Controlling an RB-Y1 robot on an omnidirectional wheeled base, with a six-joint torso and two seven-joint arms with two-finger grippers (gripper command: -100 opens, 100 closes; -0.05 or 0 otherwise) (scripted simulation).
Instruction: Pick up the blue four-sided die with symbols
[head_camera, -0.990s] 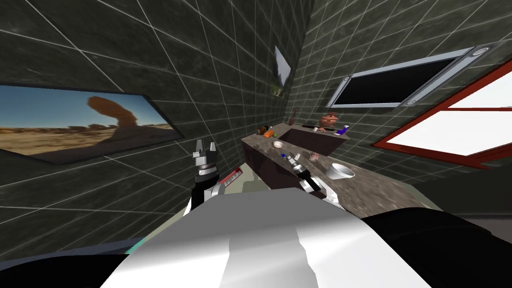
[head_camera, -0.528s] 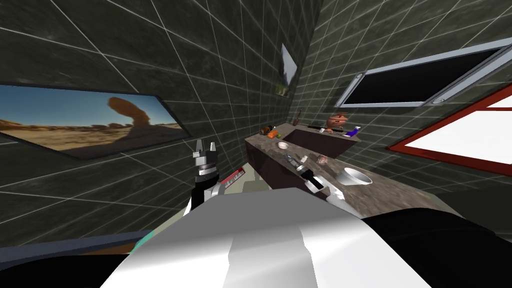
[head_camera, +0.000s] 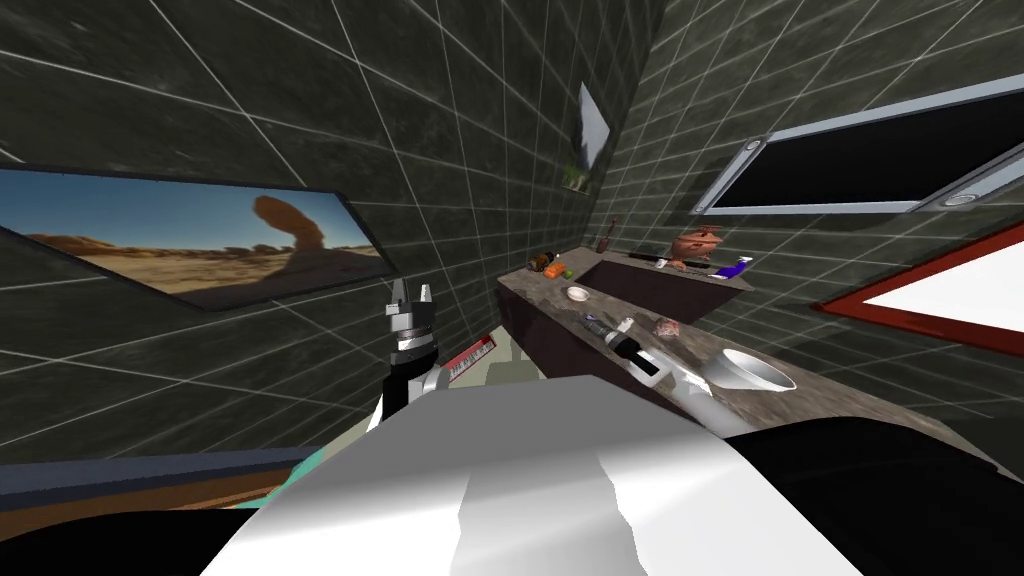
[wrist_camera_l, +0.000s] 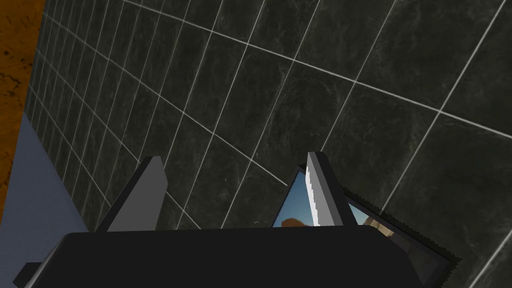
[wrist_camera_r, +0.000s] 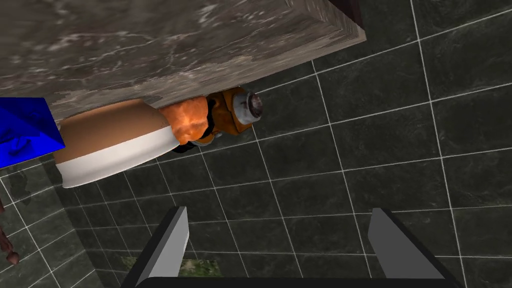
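The blue die (wrist_camera_r: 24, 131) lies on the marbled counter (wrist_camera_r: 150, 40), cut off by the picture's edge in the right wrist view. It is off to one side of my right gripper (wrist_camera_r: 280, 235), in front of a small tan and white bowl (wrist_camera_r: 107, 142). That gripper is open with nothing between its fingers and points past the counter's end at the tiled wall. In the head view the right gripper (head_camera: 612, 326) hovers over the counter (head_camera: 800, 400), with the die (head_camera: 588, 319) as a small blue speck just beyond it. My left gripper (head_camera: 411, 298) stands open, raised near the left wall.
On the counter are a small white bowl (head_camera: 578, 293), orange items (head_camera: 560, 270) at the far end, a pinkish lump (head_camera: 665, 326), a large white bowl (head_camera: 758, 370) and, beyond a gap between the counter's sections, a reddish-brown object. Tiled walls close in on both sides.
The whole head view has swung, so the counter and its things sit further right and nearer. My left arm keeps its pose relative to my chest, but the right has moved further to the right.
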